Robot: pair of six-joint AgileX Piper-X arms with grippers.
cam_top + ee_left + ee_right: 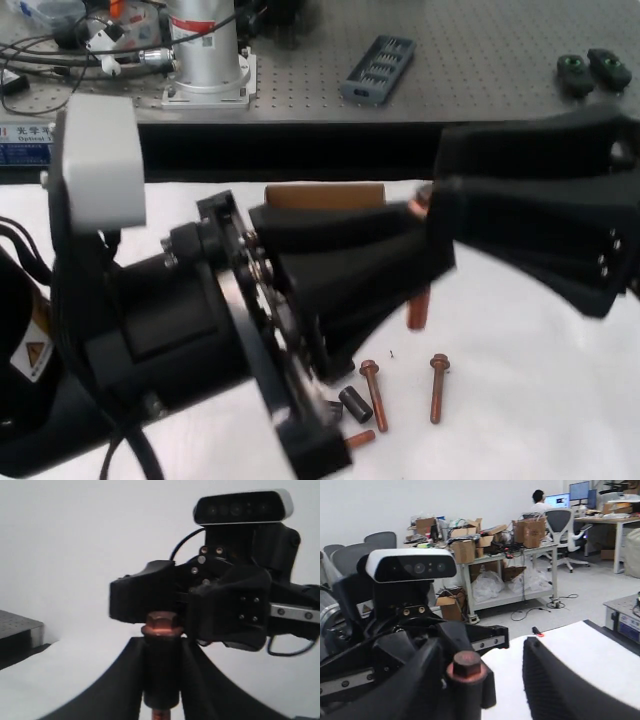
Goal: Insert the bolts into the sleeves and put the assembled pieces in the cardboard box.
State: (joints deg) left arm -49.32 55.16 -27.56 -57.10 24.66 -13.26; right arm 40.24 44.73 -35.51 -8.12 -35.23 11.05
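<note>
In the left wrist view my left gripper [161, 652] is shut on a black sleeve [161, 675] held upright. A copper bolt [160, 625] sits in it, head on top and shank tip poking out below. In the high view this gripper [425, 255] hangs above the white cloth, with the bolt's shank [418, 310] showing under it. My right gripper [485, 650] stands open around the bolt's head [466, 664], and a wide gap separates the head from one finger [560, 680]. It meets the left one from the right [445, 200]. The cardboard box [325, 195] lies behind the arms.
On the white cloth [520, 400] near the front lie two loose copper bolts [375, 395] [438, 385], a loose black sleeve [354, 403] and a third bolt [360, 438]. A metal bench with a grey post [205, 45] and a dark rack [378, 68] runs along the back.
</note>
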